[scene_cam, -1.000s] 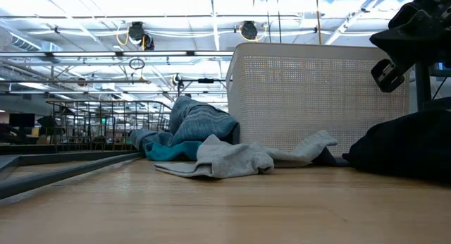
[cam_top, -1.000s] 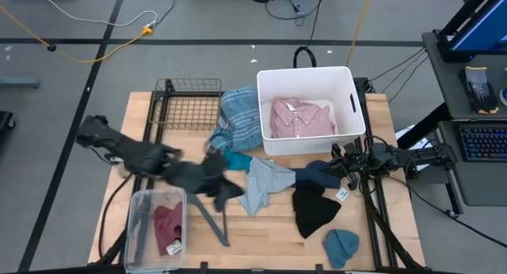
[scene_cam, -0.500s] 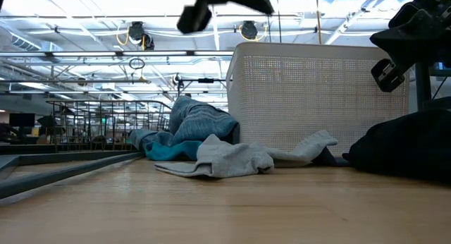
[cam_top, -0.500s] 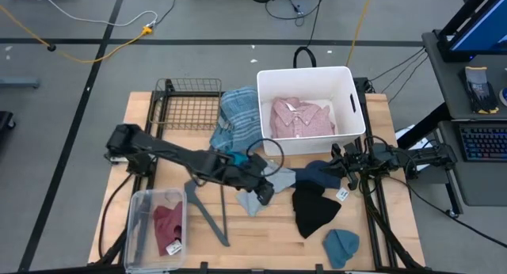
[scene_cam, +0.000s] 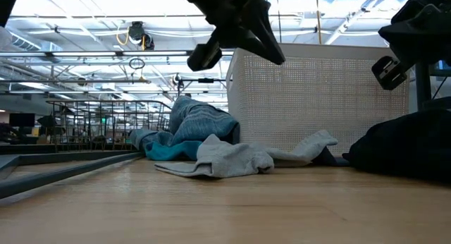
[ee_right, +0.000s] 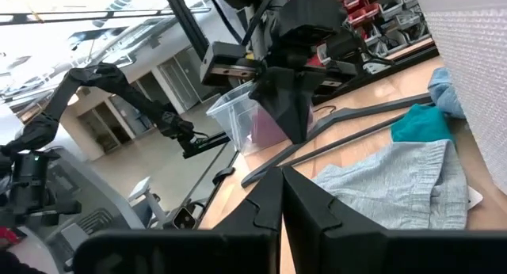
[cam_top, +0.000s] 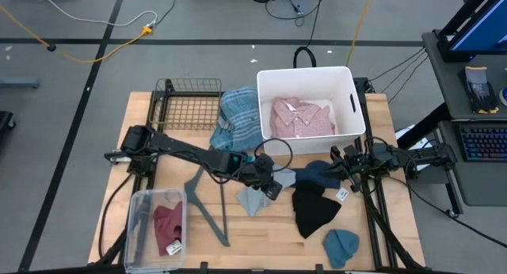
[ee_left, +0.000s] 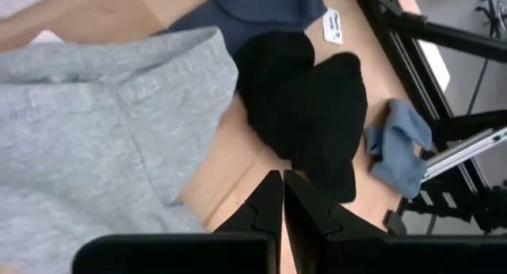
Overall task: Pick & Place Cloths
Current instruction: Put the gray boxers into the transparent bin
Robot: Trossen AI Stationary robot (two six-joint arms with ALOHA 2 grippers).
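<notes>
Hovering w/ fingers pressed together and nothing between them, the left gripper (cam_top: 272,187) sits centre of the high view, above the grey-blue soft cloth (cam_top: 255,196); low view shows it well off the wooden table (cam_top: 261,230).

Right gripper (cam_top: 341,165) is parked at the table's right edge, centre-right of frame, fingers also together, empty, just beside the navy cloth (cam_top: 317,173).

Risks (judgement):
- Jaws are closed. Descending like this would push the grey-blue cloth flat or shove it aside, no pick. Needs opening before descent.
- Black knit beanie (cam_top: 314,207) lies just right of the target. An off-centre pinch may snag both pcs.
- Grey V-shaped hanger bar (cam_top: 207,211) lies lower-left of the cloth; a dragged lift could catch it.
- White plastic tub (cam_top: 264,108), upper centre, already holds the pink button shirt (cam_top: 301,119). Its near wall is close to the gripper; a low carry could strike the rim and drop the load.
- Teal cloth (cam_top: 238,159) and blue-plaid shirt (cam_top: 238,119) lie bunched left of the tub; partly overlapped, so may trail along.
</notes>
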